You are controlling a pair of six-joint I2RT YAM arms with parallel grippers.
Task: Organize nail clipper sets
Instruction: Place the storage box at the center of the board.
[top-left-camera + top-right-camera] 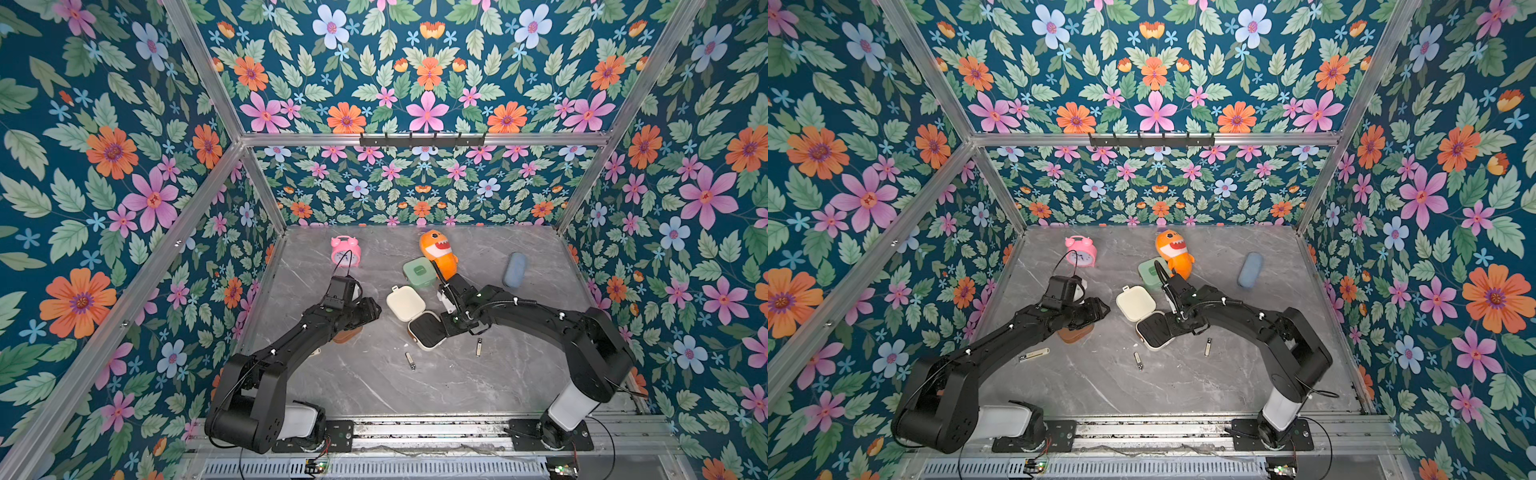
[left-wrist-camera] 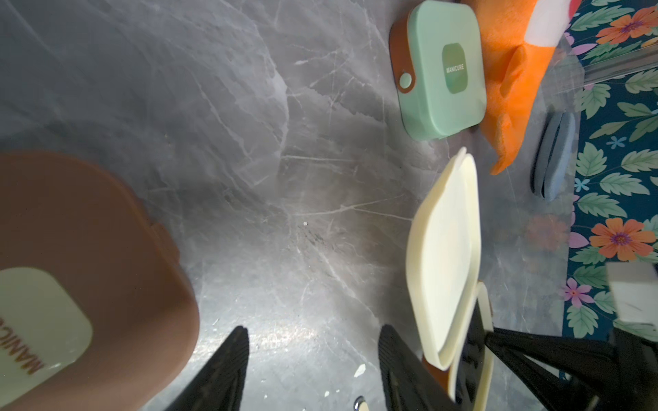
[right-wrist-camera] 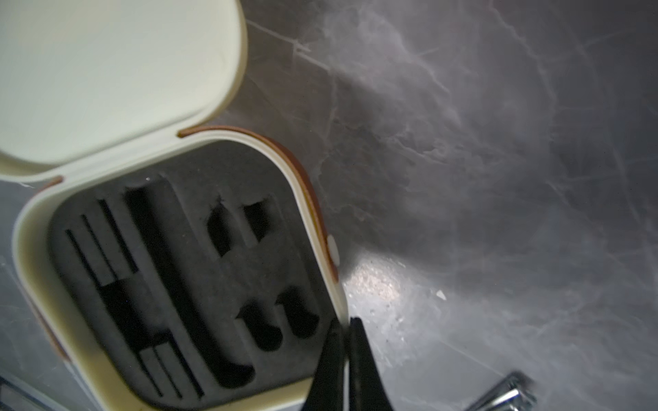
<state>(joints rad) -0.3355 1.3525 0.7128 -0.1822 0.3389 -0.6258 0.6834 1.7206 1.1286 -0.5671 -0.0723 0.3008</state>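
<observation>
Centre of the frame in both top views: the cream rounded-square plastic case (image 1: 405, 304) lies flung open on the grey marble tabletop (image 1: 374, 386), lid tipped back. The slots of its black foam insert (image 3: 185, 277) all look bare in the right wrist view. The right gripper (image 3: 345, 320) is right on the base's rim, fingers pressed tight with a pale sliver of the cream case wall pinched between them. Over to the left, the left gripper (image 2: 314, 329) hangs low above the marble, jaws about half apart with only bare table between them. The brown rounded-square case (image 1: 1075, 332) with its pale "MANICURE" label sits closed just beside it, half tucked under that arm from above. Just up from the cream case, the mint-green rounded-square case (image 1: 419, 271) is shut too and leans against the orange plush shark (image 1: 438, 253). Loose kit lies in the lower middle: two small metal clippers (image 1: 410, 360) (image 1: 479, 347) are well apart on the marble. A slim cream nail file (image 1: 1034, 354) lies by the left arm. At the top edge of the table stands the pink alarm clock (image 1: 345, 250), and a blue-grey oblong pouch (image 1: 514, 270) lies at the right.
</observation>
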